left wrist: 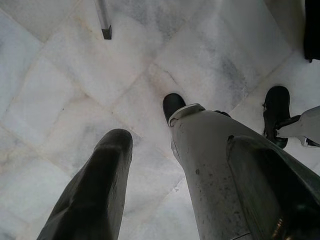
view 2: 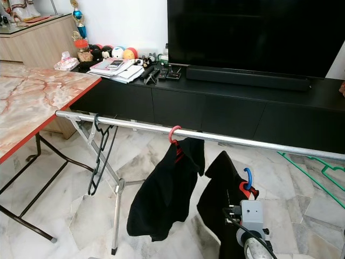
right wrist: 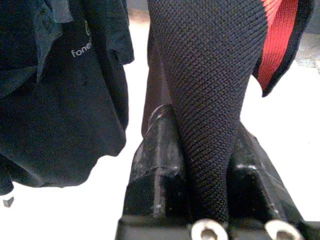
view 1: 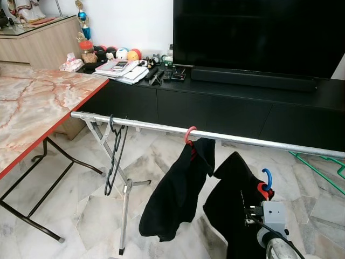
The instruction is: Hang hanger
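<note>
A silver rail (view 1: 232, 137) of a drying rack runs across in front of me. On it hang an empty black hanger (view 1: 115, 156) at the left and a red hanger (view 1: 188, 134) carrying a black shirt (view 1: 175, 199). Below the rail at the right, my right gripper (right wrist: 200, 135) is shut on a second black garment (view 1: 232, 205). That garment sits on a hanger with a blue hook (view 1: 267, 175), which is under the rail and off it. My left gripper (left wrist: 190, 190) hangs open over the floor beside my leg.
A marble-topped folding table (view 1: 32, 108) stands at the left. A black TV console (view 1: 215, 102) with a television lies behind the rack. The rack's legs (view 1: 125, 216) stand on the tiled floor. Green hangers (view 1: 323, 167) hang at the right.
</note>
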